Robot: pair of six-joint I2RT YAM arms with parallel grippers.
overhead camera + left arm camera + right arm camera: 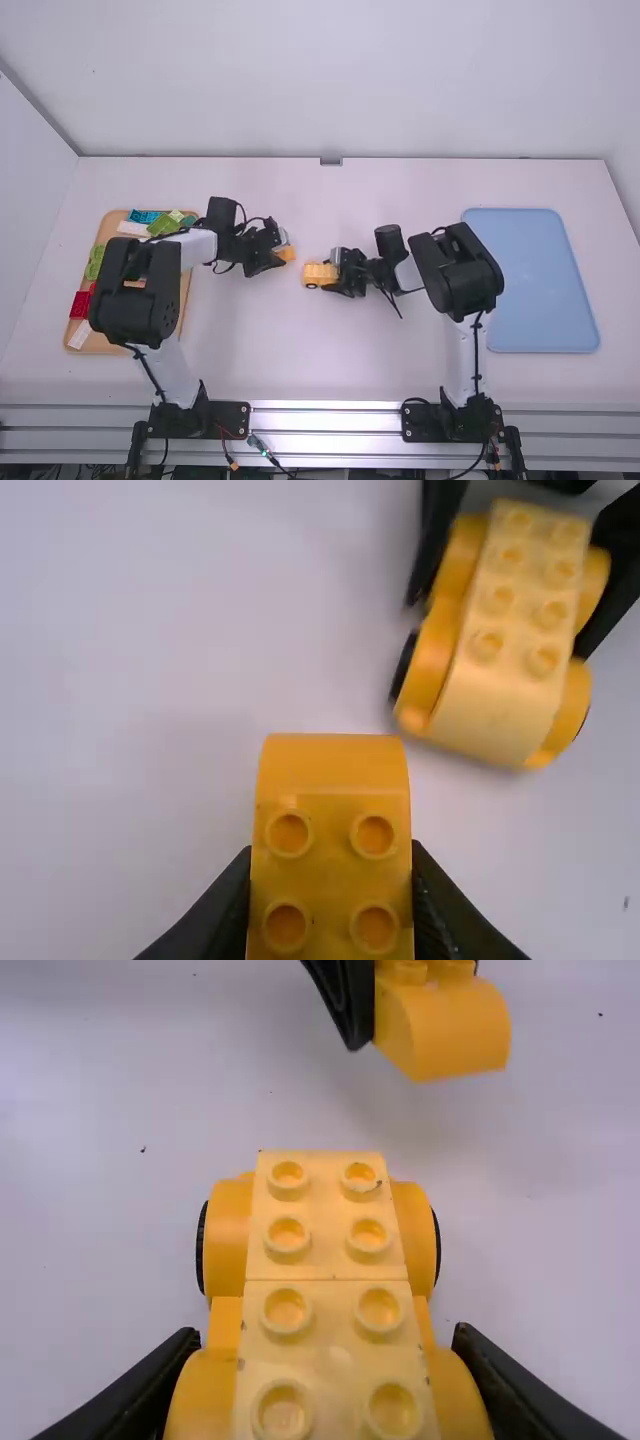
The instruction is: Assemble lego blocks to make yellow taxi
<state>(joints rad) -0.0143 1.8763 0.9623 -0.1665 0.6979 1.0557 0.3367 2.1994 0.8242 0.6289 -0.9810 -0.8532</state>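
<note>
Progress: taxi part-built, judged to be near the final join. The yellow taxi body (327, 1260) has its chassis, black wheels (437, 1248) and a pale studded top, which shows a seam across it. Its location is near the middle of the tabletop (300, 370), roughly midway between the far and near edges.

Right tool (326, 1342): closed in on both flanks of the body, fingers parted by its width, gripping it. Whether the wheels touch the tabletop, cannot tell.

Left tool (332, 882): fingers parted only by the width of a yellow curved block (330, 770), gripped by its sides. The block is near the body, a gap between them, on the side towards the tabletop's left edge.

Remaining: seat the curved block on the body's bare studs, probably as cab or roof. Stud alignment and a straight press are called for; a tilted block could catch or push the body askew in its grip. Release of both parts then follows.

Spare stock: red block (80, 305) and green block (163, 224) on the wooden tray (100, 345) by the left edge, colours that do not suit a yellow taxi. The blue mat (545, 300) lies near the right edge; possibly the place for the finished model, unconfirmed.
</note>
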